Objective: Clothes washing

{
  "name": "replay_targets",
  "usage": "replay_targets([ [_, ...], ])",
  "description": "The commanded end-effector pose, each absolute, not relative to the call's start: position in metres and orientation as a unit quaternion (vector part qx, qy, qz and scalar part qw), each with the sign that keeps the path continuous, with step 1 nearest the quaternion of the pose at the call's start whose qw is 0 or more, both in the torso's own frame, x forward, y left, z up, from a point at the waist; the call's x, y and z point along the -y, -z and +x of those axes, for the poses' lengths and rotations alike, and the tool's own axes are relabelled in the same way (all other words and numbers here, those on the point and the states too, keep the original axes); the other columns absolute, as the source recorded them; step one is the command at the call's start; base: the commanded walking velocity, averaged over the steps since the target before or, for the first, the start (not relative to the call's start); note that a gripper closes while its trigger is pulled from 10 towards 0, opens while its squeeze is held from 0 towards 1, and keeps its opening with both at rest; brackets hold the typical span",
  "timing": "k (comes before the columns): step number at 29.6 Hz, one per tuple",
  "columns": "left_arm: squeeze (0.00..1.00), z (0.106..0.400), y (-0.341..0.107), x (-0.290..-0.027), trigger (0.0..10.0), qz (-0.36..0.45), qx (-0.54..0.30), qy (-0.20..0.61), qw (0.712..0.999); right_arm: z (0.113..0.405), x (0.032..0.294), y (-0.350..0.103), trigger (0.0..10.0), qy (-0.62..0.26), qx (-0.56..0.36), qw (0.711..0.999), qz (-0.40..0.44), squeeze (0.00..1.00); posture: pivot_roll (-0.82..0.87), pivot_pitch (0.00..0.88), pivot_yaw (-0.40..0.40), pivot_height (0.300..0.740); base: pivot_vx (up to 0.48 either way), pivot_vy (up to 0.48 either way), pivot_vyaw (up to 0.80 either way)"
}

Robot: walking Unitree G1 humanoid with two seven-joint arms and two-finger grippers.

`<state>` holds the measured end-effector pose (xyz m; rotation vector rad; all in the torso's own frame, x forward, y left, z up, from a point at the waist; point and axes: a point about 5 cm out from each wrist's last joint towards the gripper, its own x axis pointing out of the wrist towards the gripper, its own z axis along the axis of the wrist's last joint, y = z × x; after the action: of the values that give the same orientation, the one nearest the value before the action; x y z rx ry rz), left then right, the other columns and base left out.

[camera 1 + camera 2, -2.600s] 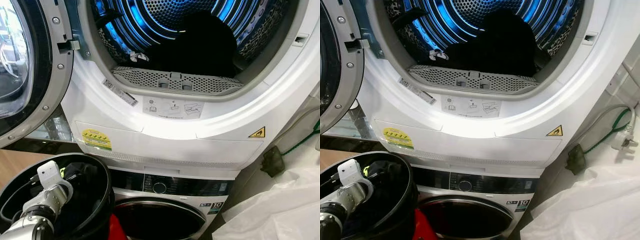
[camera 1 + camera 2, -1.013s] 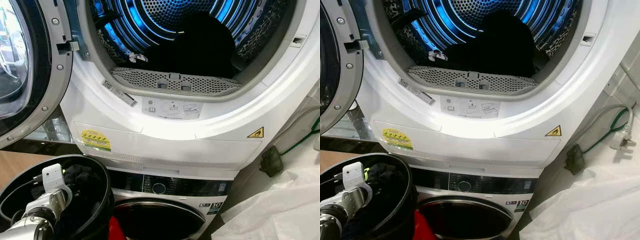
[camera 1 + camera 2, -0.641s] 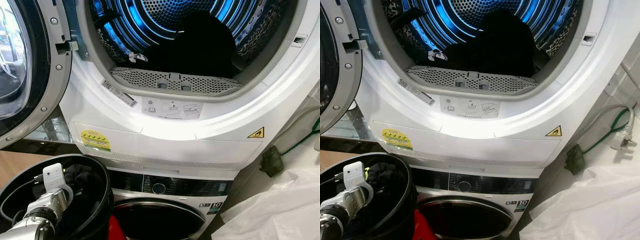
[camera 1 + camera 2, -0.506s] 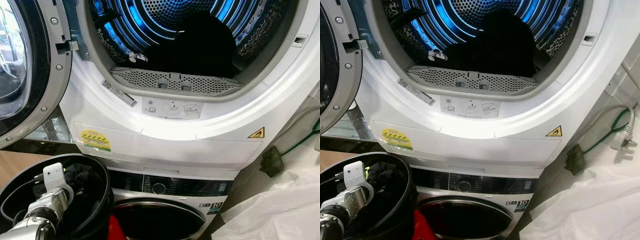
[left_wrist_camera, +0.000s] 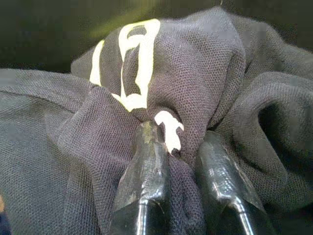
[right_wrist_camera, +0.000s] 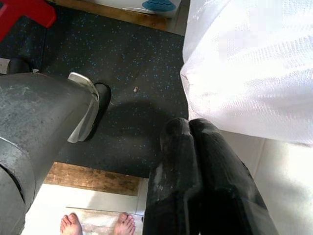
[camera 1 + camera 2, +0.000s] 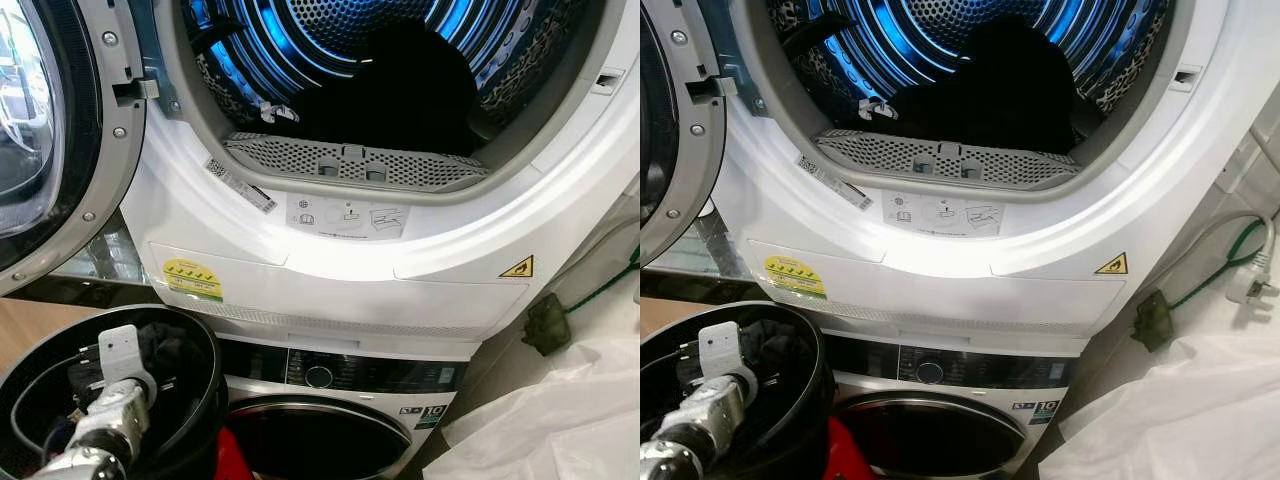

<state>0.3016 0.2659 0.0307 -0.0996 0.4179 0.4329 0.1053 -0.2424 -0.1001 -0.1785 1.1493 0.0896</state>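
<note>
My left pincer (image 5: 181, 147) is down in the black bucket (image 7: 205, 400) at about 7 o'clock, fingers pinched narrow on a fold of the dark shirt (image 5: 195, 73) with yellow lettering. Up at 12 o'clock the dryer drum (image 7: 330, 25) glows blue, door open, with more dark laundry (image 7: 400, 85) inside. My right pincer (image 6: 190, 161) hangs with its fingers pressed together, holding nothing, over the dark floor mat (image 6: 132, 63).

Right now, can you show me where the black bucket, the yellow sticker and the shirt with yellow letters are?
black bucket (image 7: 213, 395), left eye view, on its right rim.
yellow sticker (image 7: 193, 279), left eye view, on its middle.
shirt (image 5: 195, 73), left wrist view, on the bunched dark fabric.
</note>
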Motion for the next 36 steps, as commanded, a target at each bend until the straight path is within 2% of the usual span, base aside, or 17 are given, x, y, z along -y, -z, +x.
replay_targets([
  [1, 0.0, 0.297, -0.035, -0.254, 0.0, -0.005, -0.144, -0.201, 0.969, 0.101, 0.245, 0.101, 10.0, -0.034, -0.547, 0.832, -0.081, 0.0, -0.01, 0.0, -0.113, 0.74, 0.0, 0.0, 0.0],
  [6, 0.0, 0.261, -0.034, -0.22, 0.0, 0.067, -0.057, -0.184, 0.979, 0.1, 0.242, 0.102, 10.0, -0.036, -0.547, 0.833, -0.075, 0.0, 0.0, 0.0, -0.104, 0.74, 0.0, 0.0, 0.0],
  [8, 0.0, 0.255, -0.035, -0.216, 0.0, 0.079, -0.045, -0.177, 0.98, 0.099, 0.242, 0.102, 10.0, -0.037, -0.548, 0.833, -0.075, 0.0, 0.0, 0.0, -0.103, 0.74, 0.0, 0.0, 0.0],
  [10, 0.0, 0.235, -0.042, -0.204, 0.0, 0.101, 0.001, -0.185, 0.977, 0.098, 0.241, 0.102, 10.0, -0.038, -0.548, 0.832, -0.075, 0.0, 0.02, 0.0, -0.101, 0.74, 0.0, 0.0, 0.0],
  [16, 0.0, 0.201, -0.072, -0.199, 0.0, 0.15, 0.082, -0.222, 0.96, 0.102, 0.235, 0.103, 10.0, -0.054, -0.547, 0.832, -0.082, 0.0, 0.06, 0.0, -0.11, 0.74, 0.0, 0.0, 0.0],
  [21, 0.0, 0.19, -0.093, -0.197, 0.0, 0.168, 0.121, -0.222, 0.953, 0.108, 0.221, 0.105, 10.0, -0.071, -0.542, 0.833, -0.083, 0.0, 0.08, 0.0, -0.117, 0.74, 0.0, 0.0, 0.0],
  [25, 0.0, 0.188, -0.103, -0.187, 0.0, 0.169, 0.144, -0.175, 0.959, 0.11, 0.212, 0.106, 10.0, -0.079, -0.54, 0.834, -0.081, 0.0, 0.11, 0.0, -0.118, 0.74, 0.0, 0.0, 0.0],
  [26, 0.0, 0.184, -0.117, -0.172, 0.0, 0.221, 0.189, -0.113, 0.95, 0.112, 0.206, 0.106, 10.0, -0.088, -0.538, 0.835, -0.08, 0.0, 0.11, 0.0, -0.116, 0.74, 0.0, 0.0, 0.0],
  [32, 0.0, 0.181, -0.143, -0.172, 0.0, 0.251, 0.234, -0.124, 0.931, 0.119, 0.199, 0.105, 10.0, -0.093, -0.53, 0.839, -0.073, 0.0, 0.15, 0.0, -0.104, 0.74, 0.0, 0.0, 0.0],
  [36, 0.0, 0.184, -0.172, -0.158, 0.0, 0.262, 0.289, -0.091, 0.916, 0.129, 0.186, 0.104, 10.0, -0.112, -0.52, 0.844, -0.07, 0.0, 0.18, 0.0, -0.097, 0.74, 0.0, 0.0, 0.0],
])
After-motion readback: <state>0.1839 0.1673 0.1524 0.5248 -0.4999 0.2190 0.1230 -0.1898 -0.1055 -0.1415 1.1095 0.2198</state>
